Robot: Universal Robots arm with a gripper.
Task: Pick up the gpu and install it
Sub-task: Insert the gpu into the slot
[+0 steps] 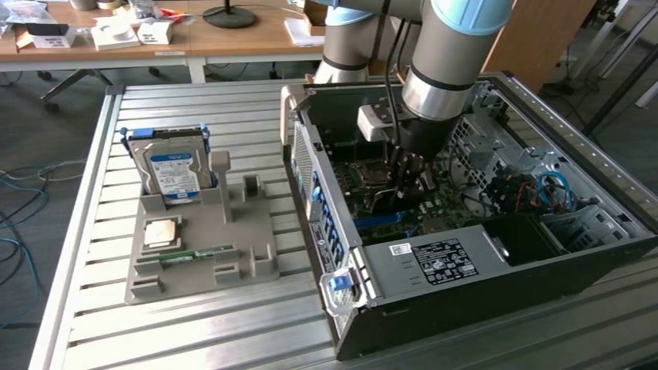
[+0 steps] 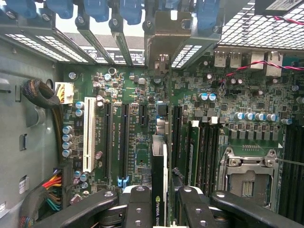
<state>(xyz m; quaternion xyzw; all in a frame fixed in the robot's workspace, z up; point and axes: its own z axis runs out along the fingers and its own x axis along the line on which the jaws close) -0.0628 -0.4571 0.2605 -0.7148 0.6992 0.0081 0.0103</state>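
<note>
My gripper point(image 2: 164, 211) is shut on the gpu point(image 2: 159, 178), a thin dark card seen edge-on between the two black fingers point(image 2: 137, 206). The card stands upright over the green motherboard point(image 2: 135, 156), between the long black slots point(image 2: 124, 137) and the memory slots point(image 2: 202, 147). Its metal bracket point(image 2: 164, 45) reaches the rear slot openings of the case. I cannot tell whether the card's edge sits in a slot. In the exterior view the gripper point(image 1: 406, 181) is down inside the open computer case point(image 1: 308, 177).
A white slot point(image 2: 88, 137), coloured cable bundles point(image 2: 52, 183) and the CPU socket point(image 2: 247, 175) surround the card. Beside the case a grey tray point(image 1: 242, 266) holds a hard drive point(image 1: 175, 173), a green memory stick point(image 1: 187, 254) and a tan chip point(image 1: 160, 231). Desks stand behind.
</note>
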